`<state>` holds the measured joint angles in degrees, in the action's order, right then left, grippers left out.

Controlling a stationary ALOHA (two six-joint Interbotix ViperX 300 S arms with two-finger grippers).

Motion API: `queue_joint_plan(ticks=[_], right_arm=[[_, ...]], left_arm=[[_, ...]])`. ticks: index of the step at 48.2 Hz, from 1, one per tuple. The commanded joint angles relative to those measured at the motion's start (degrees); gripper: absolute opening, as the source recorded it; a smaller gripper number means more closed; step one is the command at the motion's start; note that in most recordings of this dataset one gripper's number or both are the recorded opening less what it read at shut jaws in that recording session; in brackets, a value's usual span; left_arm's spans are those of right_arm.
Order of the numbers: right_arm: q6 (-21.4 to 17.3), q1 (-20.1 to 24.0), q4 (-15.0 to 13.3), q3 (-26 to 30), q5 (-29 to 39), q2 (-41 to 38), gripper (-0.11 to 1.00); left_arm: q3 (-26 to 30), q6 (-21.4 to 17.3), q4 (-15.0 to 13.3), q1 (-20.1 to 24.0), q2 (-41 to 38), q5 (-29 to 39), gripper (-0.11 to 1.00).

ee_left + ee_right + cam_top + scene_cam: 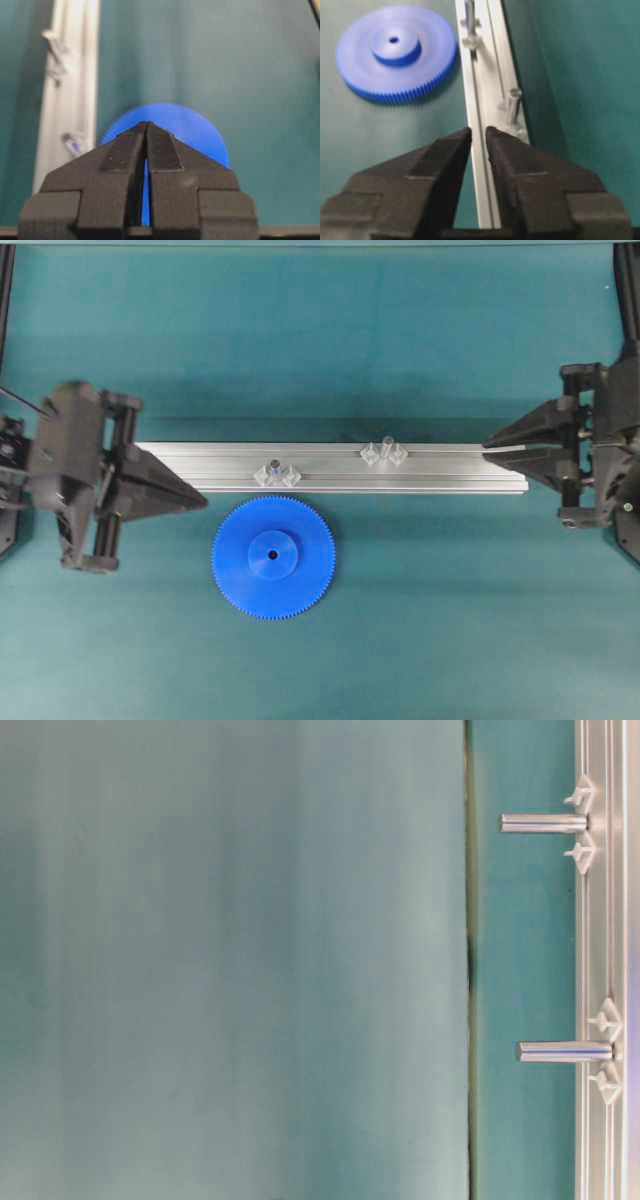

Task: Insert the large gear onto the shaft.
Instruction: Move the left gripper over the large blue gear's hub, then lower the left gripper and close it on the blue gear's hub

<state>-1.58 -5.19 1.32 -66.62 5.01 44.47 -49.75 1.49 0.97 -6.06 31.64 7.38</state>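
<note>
I see the large gear (273,557) flat on the table (450,640), just beside the rail (450,468). Left end effector (200,502) pressed together, empty; right end effector (490,450) slightly parted. Risk: two similar pins; seating on the wrong one instead of the shaft (385,448).

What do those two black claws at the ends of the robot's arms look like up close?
Both the left gripper and the right gripper are matte black plastic. Each has two flat wedge-shaped fingers tapering to a point, with rough dark pads on the inner faces, mounted on blocky black housings.
</note>
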Motion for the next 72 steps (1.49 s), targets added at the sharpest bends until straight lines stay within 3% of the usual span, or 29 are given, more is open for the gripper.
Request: queue_joint_plan(ticks=[1,7,12,16,24,27,60,72], right_arm=[[-0.35,-0.18,0.09,1.49,-0.35,-1.49,0.39],[-0.53,-0.18,0.09,1.49,0.0,-1.85,0.53],[-0.44,-0.18,0.09,1.49,0.09,-1.85,0.61],[-0.53,-0.26,0.09,1.49,0.09,-2.02,0.61],[-0.53,-0.35,0.09,1.58,0.79,-2.99,0.62],[-0.53,-0.53,0.18,1.76,0.88,-3.43,0.62],[-0.35,-2.72,-0.18,1.76,2.99,-5.27,0.63],[-0.26,-3.6,-0.18,1.76,2.99,-5.36,0.63]], left_arm=[[2.37,0.18,0.18,-1.14,-1.93,-0.62,-0.01],[4.31,1.67,0.18,-1.49,-5.27,-0.18,0.02],[6.24,2.9,0.18,-1.49,-7.73,1.23,0.11],[7.65,2.64,0.18,-1.85,-9.4,2.46,0.28],[9.32,2.72,0.18,-2.81,-12.13,3.78,0.78],[10.2,2.72,0.18,-2.81,-13.27,4.92,0.88],[22.68,4.13,0.18,-2.81,-29.53,21.62,0.93],[23.73,4.92,0.18,-2.81,-35.07,22.85,0.93]])
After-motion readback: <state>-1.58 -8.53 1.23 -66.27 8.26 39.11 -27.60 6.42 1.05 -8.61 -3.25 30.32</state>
